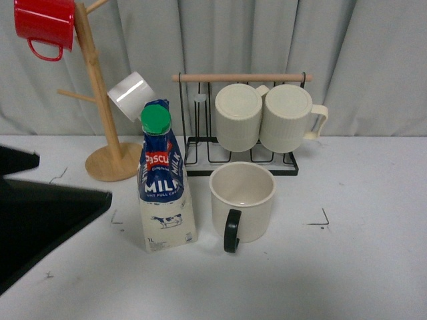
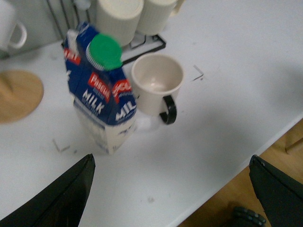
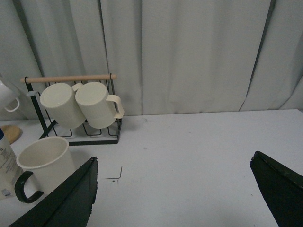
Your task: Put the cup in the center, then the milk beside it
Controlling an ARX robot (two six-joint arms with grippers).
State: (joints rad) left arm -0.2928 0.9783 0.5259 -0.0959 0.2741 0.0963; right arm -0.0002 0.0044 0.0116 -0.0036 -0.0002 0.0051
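Right wrist view: milk [image 3: 5, 163] mostly cut off

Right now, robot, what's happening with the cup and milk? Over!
Left gripper open, empty. Right gripper open, empty. Cup upright on the table, milk carton standing just beside it. Nothing in the way.
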